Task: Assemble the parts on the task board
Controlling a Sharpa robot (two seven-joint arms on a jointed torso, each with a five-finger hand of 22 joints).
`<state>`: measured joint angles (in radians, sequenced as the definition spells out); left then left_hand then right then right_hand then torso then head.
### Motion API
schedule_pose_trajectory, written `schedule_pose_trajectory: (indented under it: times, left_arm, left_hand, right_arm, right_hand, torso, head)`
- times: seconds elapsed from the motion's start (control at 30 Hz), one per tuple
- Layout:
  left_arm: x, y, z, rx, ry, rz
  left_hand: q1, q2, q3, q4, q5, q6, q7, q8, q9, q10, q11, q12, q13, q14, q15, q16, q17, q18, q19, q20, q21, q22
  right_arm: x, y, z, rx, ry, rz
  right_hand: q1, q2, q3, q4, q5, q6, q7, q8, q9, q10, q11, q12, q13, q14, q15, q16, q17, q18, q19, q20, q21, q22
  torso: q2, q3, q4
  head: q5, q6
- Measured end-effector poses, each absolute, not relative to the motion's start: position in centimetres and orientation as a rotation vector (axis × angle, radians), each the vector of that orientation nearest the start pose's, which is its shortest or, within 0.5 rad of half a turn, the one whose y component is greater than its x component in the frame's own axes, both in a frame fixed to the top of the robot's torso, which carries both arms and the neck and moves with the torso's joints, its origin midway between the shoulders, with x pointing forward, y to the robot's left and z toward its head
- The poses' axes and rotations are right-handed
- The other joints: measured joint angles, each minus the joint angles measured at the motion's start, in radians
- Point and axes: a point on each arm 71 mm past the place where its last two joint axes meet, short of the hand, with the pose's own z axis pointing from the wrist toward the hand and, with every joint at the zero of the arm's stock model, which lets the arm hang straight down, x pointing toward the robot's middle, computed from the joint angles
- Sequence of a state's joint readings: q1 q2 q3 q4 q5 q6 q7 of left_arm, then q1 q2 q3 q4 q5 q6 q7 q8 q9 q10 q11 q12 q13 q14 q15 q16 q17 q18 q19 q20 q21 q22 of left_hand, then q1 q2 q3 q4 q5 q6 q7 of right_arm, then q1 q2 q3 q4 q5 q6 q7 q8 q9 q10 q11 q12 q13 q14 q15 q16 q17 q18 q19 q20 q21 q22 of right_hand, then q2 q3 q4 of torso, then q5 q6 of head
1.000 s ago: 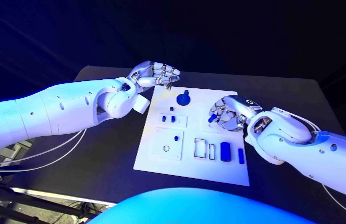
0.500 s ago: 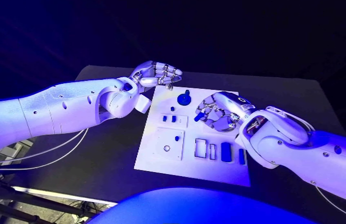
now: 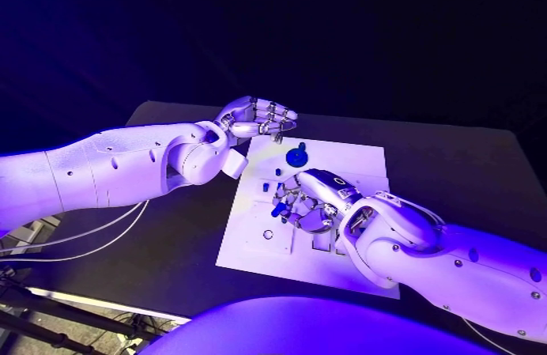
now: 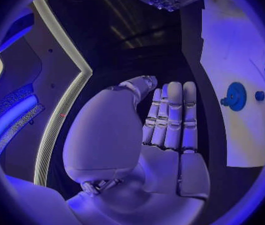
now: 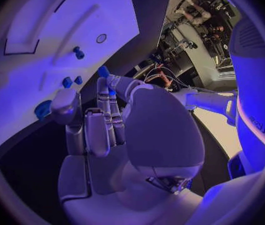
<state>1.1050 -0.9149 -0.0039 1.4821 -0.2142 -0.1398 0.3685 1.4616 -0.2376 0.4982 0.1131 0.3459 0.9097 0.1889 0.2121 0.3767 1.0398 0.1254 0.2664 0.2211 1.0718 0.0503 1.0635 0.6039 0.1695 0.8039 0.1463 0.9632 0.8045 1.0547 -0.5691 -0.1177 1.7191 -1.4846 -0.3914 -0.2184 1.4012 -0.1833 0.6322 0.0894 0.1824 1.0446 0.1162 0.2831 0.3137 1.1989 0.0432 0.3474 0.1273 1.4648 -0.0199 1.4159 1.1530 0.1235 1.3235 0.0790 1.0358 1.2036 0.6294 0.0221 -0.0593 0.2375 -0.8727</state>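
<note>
A: What is the right hand (image 3: 310, 199) doing?

B: It hangs over the middle of the board (image 3: 353, 159), pinching a small blue part (image 3: 278, 209) at its fingertips; the right wrist view shows that part (image 5: 103, 71) between the raised fingers (image 5: 102, 92).

A: And the left hand (image 3: 260, 118)?

B: At the board's far left corner, fingers curled in with nothing in them. It looks to me like it is holding still in the air, not touching the board.

A: How should the step go?

B: My guess is the part belongs in one of the slots below the hand. Bring it down slowly, keep it square to the slot, and let go only once it seats. The pinch is light, so a sideways nudge could tip it.

A: Count for me.

B: One board on the black table (image 3: 171, 213). Blue parts I can see: one round disc with a knob (image 3: 296, 156), four small pegs (image 3: 265, 186), and the one held. That makes six; the right arm hides the rest.
</note>
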Motion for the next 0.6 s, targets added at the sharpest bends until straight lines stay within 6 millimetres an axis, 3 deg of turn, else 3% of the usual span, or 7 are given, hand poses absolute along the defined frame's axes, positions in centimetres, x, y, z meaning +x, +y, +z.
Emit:
schedule_pose_trajectory:
  times: [0.6]
  left_arm:
    - [47.7, 24.4, -21.2, -0.954, 1.579, -1.53]
  left_hand:
    - [0.0, 0.0, 0.0, 0.0, 0.0, 0.0, 0.0, 0.0, 0.0, -0.003, 0.003, 0.0, 0.0, 0.0, 0.0, 0.0, 0.0, 0.0, 0.0, 0.0, 0.0, 0.0]
  right_arm:
    - [36.6, -1.2, -26.4, -0.309, 1.819, 1.037]
  right_hand:
    - [-0.006, -0.003, 0.003, -0.003, 0.0, -0.005, 0.004, 0.012, 0.0, 0.002, 0.002, -0.004, 0.0, 0.0, 0.0, 0.0, -0.004, 0.0, -0.004, -0.004, -0.006, -0.003]
  torso:
    - [0.0, 0.0011, -0.001]
  head:
    - [0.011, 0.0]
